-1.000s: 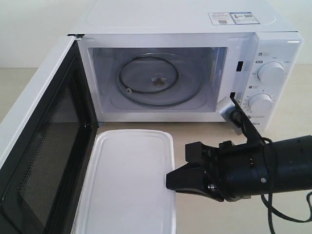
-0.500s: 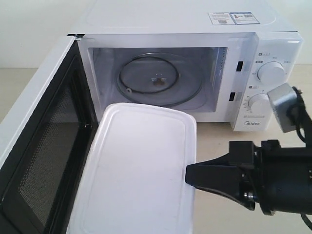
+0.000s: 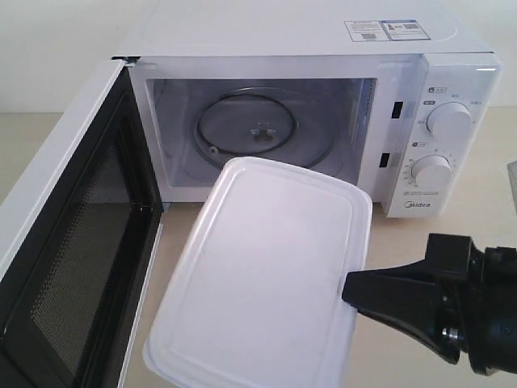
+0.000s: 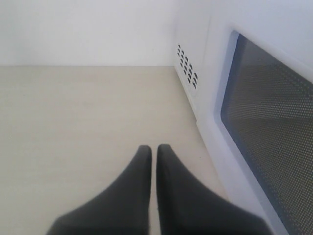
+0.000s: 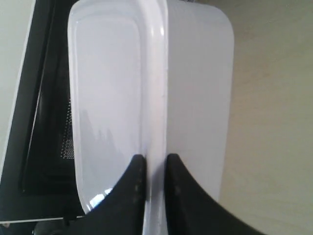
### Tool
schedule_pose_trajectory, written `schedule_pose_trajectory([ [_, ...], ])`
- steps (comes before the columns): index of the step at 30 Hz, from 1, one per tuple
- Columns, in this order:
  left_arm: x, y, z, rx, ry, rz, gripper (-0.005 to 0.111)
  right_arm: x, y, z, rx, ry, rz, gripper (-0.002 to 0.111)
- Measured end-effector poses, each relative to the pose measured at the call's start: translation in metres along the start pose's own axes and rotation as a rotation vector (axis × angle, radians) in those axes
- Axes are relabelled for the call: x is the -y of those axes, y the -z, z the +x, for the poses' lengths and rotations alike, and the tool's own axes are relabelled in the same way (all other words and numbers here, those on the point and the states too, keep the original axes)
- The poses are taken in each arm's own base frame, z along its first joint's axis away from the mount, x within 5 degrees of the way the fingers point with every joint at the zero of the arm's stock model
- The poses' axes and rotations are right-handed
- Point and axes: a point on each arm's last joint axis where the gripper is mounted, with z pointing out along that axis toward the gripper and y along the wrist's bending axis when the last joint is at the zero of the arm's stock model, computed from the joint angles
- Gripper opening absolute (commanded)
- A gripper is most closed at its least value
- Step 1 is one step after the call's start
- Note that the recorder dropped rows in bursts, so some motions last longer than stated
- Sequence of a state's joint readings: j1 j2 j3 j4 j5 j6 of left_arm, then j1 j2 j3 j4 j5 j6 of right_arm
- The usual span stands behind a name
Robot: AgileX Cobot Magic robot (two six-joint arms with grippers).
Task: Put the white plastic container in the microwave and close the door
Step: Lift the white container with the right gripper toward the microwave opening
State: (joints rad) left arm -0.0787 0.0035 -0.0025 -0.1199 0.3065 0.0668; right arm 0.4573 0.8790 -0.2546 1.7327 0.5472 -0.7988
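The white plastic container [image 3: 266, 275] fills the lower centre of the exterior view. Its flat rimmed lid is on, and what is inside cannot be told. It is held skewed, with its far corner toward the upper right, and that far edge overlaps the lower front edge of the microwave [image 3: 307, 36]. It is in front of the opening, not inside it. Its underside is clear of the table [image 3: 497, 153].

The microwave cavity, in the upper centre, holds one round glass turntable [image 3: 262, 129]. The door [image 3: 73, 242] stands swung wide open at the left of the frame, its black mesh inner face turned toward the container.

The right gripper [image 3: 351, 289] reaches in from the lower right. Its black fingers are drawn close on the container's rim at the edge nearest that corner. The right wrist view shows the pinch [image 5: 154, 164]: one fingertip lies on the lid side and the other on the body side, with the thin rim between them.

The left gripper [image 4: 152, 149] shows only in its own wrist view. Its two fingers are pressed together with a hairline slit between them, over bare tabletop beside the door's outer window.

Count:
- one container
- one microwave
- one door
- one turntable
- two round dials [image 3: 450, 120], stacked at the right of the microwave's front
- two stickers [image 3: 386, 30] side by side on its top
- two grippers
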Motion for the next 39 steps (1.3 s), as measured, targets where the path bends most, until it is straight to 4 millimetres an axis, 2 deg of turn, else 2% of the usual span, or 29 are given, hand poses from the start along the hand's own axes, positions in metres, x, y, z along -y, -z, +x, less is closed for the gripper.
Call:
schedule_pose_trajectory([
  [5, 0.000, 0.000, 0.000, 0.000, 0.000, 0.000, 0.004, 0.002, -0.004, 0.005, 0.027, -0.033, 0.084, 0.000],
  [12, 0.000, 0.000, 0.000, 0.000, 0.000, 0.000, 0.004, -0.011, -0.009, 0.007, 0.148, -0.067, 0.176, 0.000],
  [17, 0.000, 0.000, 0.000, 0.000, 0.000, 0.000, 0.004, -0.023, -0.012, 0.011, 0.259, -0.078, 0.092, 0.000],
  [21, 0.000, 0.000, 0.000, 0.000, 0.000, 0.000, 0.004, -0.026, -0.025, 0.014, 0.298, -0.134, 0.040, 0.000],
  [28, 0.000, 0.000, 0.000, 0.000, 0.000, 0.000, 0.004, -0.012, -0.058, 0.028, 0.317, -0.212, 0.088, 0.000],
  [39, 0.000, 0.000, 0.000, 0.000, 0.000, 0.000, 0.004, 0.016, -0.085, 0.030, 0.471, -0.333, 0.151, 0.000],
])
